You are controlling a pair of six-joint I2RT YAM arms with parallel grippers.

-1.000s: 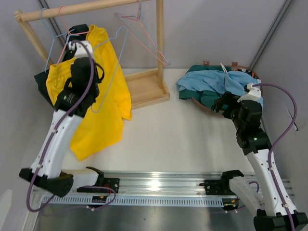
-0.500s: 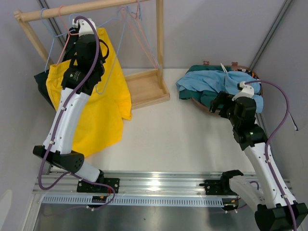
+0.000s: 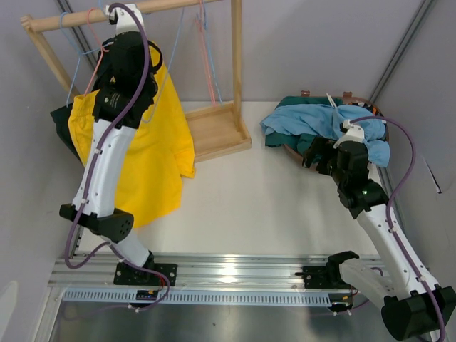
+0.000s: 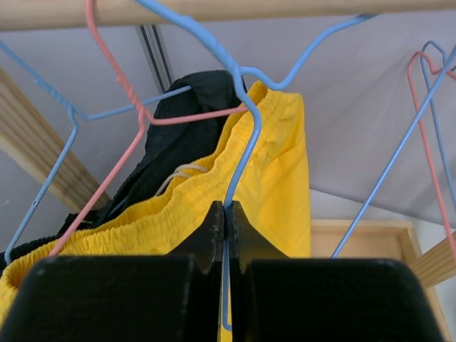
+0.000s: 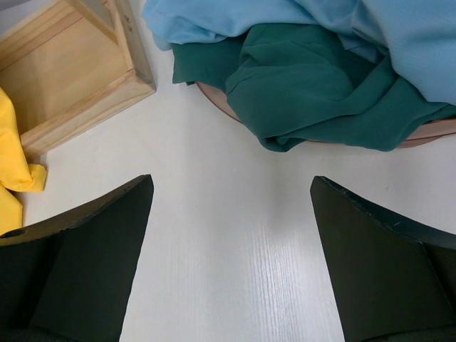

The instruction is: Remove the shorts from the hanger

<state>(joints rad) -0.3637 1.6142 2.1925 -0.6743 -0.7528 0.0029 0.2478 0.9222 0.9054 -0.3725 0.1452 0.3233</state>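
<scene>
The yellow shorts (image 3: 153, 149) hang on a pink wire hanger (image 4: 246, 135) under the wooden rail (image 3: 107, 14). My left gripper (image 3: 125, 53) is raised close to the rail and is shut on another, blue hanger's wire, seen in the left wrist view (image 4: 225, 206). The yellow shorts (image 4: 278, 178) hang just behind the fingers. The black shorts (image 4: 185, 121) hang behind them on a separate blue hanger (image 4: 117, 78) and show at the left (image 3: 63, 125). My right gripper (image 3: 313, 153) is open and empty above the table (image 5: 231, 206), just short of the light blue shorts (image 5: 285, 18) and teal shorts (image 5: 320, 92).
The light blue (image 3: 320, 121) and teal shorts lie heaped in a brown basket (image 5: 214, 96) at the back right. The rack's wooden base (image 3: 214, 132) stands at the back centre. Empty pink and blue hangers (image 3: 206, 57) hang near the rack's right post.
My left arm has risen toward the rail, carrying the blue hanger up. My right gripper has shifted a little left, away from the basket.
</scene>
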